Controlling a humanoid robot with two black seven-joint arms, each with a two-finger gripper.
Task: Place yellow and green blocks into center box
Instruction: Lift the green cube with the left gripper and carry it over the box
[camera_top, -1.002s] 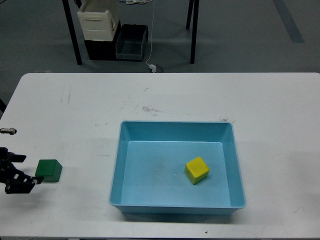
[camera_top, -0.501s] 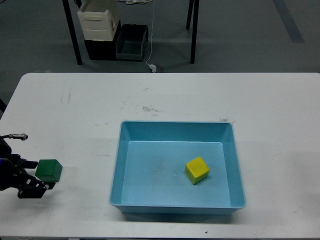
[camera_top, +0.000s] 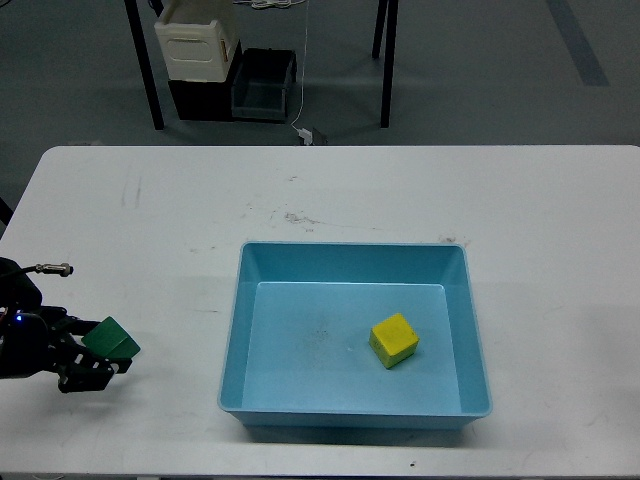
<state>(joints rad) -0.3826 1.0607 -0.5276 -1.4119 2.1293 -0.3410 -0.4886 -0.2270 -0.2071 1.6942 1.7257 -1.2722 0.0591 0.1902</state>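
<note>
— Green block is over at the left edge of the white surface, tipped so one corner points up and toward the box. It's nearly a cube, so I can't pick out a long axis on it.

— Is the left gripper grasping it?

— Looks that way. One dark finger sits at the block's upper left side and the other below its lower edge, both touching it, so the gripper is clenched around the green block. Whether the block is lifted clear of the surface, I cannot tell.

— And the yellow one?

— Yellow block lies on the floor of the blue box, right of the middle, turned so its corners point roughly toward the box walls. It's also close to cubic, slightly longer along the line running from lower left to upper right.

— How far apart are the green block and the box?

— Near, with a strip of bare surface between them.
</note>
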